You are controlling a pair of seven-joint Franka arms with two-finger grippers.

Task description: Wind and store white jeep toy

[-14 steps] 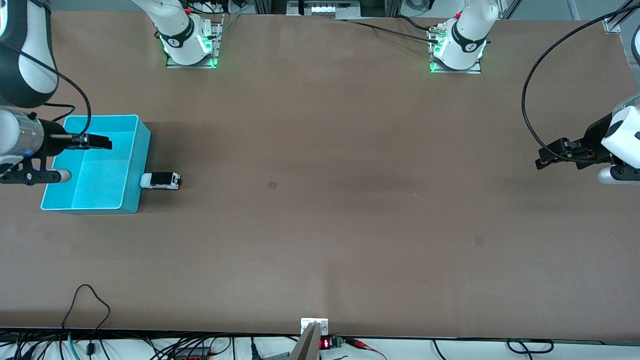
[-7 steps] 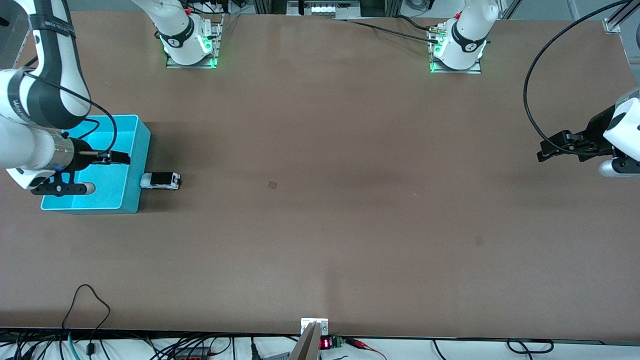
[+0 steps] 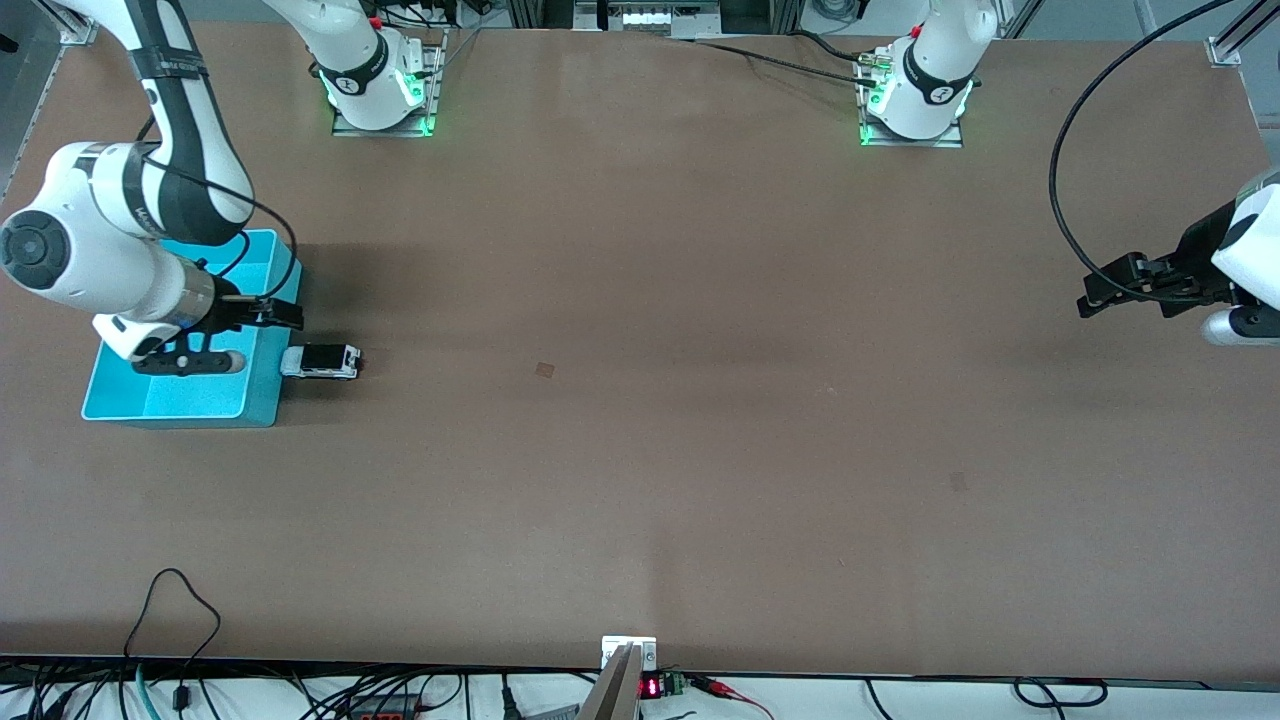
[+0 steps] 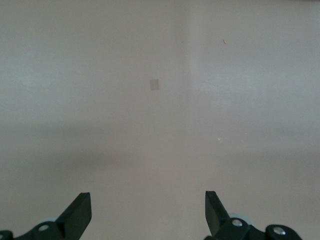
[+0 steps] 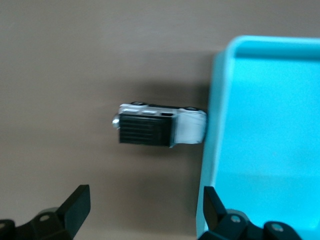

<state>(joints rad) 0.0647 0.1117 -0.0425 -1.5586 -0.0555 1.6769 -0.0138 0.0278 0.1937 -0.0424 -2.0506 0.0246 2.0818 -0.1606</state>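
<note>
Both pincers we see spread: the right gripper [image 3: 285,316] hangs over the turquoise bin [image 3: 262,400] at its wall, and the left gripper [image 3: 1092,297] waits over bare table [image 3: 700,400]. Our white jeep toy [image 3: 322,361] sits on the table, touching the bin's outer wall.
</note>
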